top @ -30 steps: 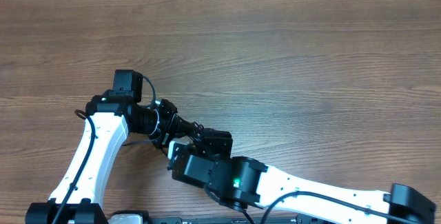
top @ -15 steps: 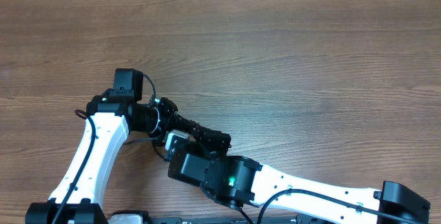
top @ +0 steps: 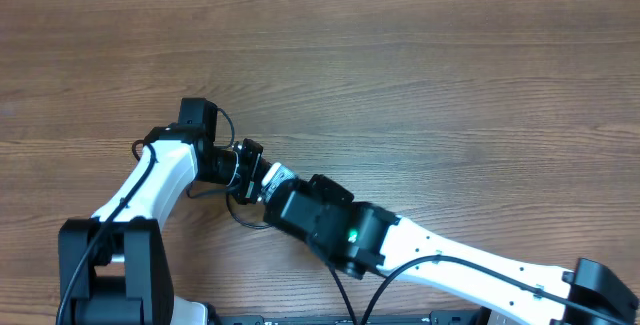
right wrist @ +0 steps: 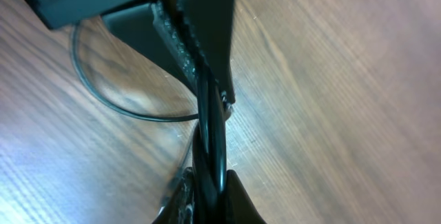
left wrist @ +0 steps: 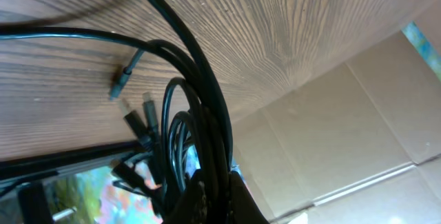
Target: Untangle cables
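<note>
The cables (left wrist: 207, 107) are a thin black bundle that loops across the left wrist view, with small plugs (left wrist: 121, 85) hanging loose over the table. My left gripper (left wrist: 215, 200) is shut on the bundle's strands. In the right wrist view a stretch of the cables (right wrist: 209, 124) runs straight from the left gripper's fingers (right wrist: 196, 27) down into my right gripper (right wrist: 210, 200), which is shut on it. A thin loop (right wrist: 103, 96) lies on the wood beside them. From overhead, the left gripper (top: 250, 168) and right gripper (top: 268, 187) meet tip to tip, mostly hiding the cables (top: 232, 187).
The wooden table (top: 450, 85) stretches wide to the back and right. The white left arm (top: 150, 180) comes in from the front left. The right arm (top: 450, 260) comes in from the front right. A pale wall panel (left wrist: 358, 114) shows past the table edge.
My right gripper has shut on the cable strand and moved up against the left gripper. The left arm has shifted slightly to the right, still holding the bundle.
</note>
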